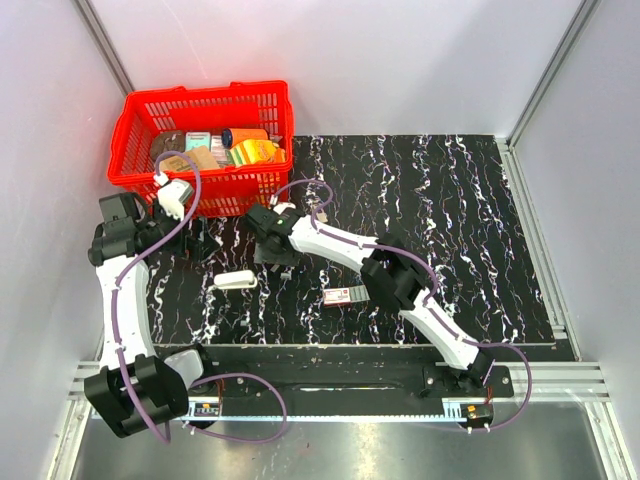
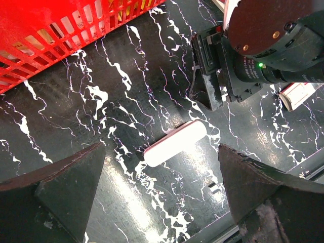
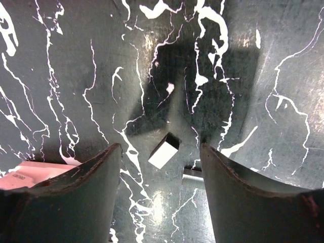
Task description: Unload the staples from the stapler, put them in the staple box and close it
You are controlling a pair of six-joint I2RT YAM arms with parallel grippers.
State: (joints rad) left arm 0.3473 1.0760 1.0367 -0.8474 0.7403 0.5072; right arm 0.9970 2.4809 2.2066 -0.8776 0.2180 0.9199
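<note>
L arm (image 1: 118, 300): white links, chunky black joint housings, black base. R arm (image 1: 430, 320): same build, white tubes btwn black joints. Purple cable (image 1: 185, 215) runs along each arm in loose loops, w/ more curling near the bases. Small board (image 1: 205, 408) w/ orange-white label sits by L base, similar one by R base. L fingers (image 2: 61, 197): matte black wedges, scuffed, dusty grey at edges. R fingers (image 3: 253, 202): dark, smooth curved inner edges, faint reddish sheen on rims. R gripper (image 2: 217, 98): black boxy body, small white print, green LED (image 2: 260, 65) lit. Behind it a round dark-brown disc (image 2: 268, 23) w/ two brass screws.
</note>
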